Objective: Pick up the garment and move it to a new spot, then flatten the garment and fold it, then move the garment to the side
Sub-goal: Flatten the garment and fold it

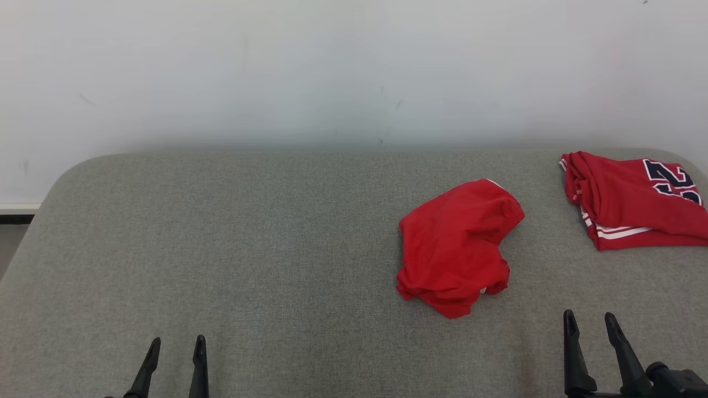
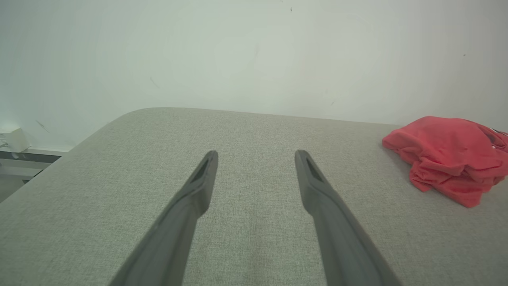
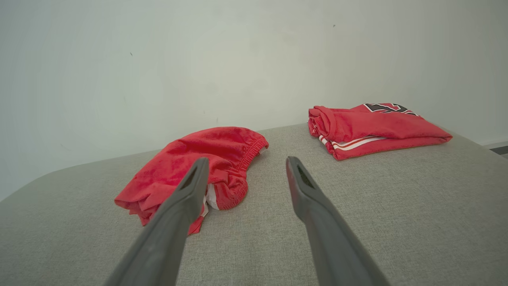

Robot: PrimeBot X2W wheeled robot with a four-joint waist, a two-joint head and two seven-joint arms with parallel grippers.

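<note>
Left tool (image 1: 178, 339) hovers above grey surface (image 1: 249, 249), white wall (image 1: 332, 66) behind.

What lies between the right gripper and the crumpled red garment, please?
Just bare grey surface lies between the right gripper and the crumpled red garment, as the head view shows.

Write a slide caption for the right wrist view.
Open right tool over grey fabric surface; crumpled red garment at left, folded red jersey upper right.

Left gripper (image 1: 178, 339), right gripper (image 1: 589, 315): long dark tapered fingers (image 2: 196, 190), slotted tips
</note>
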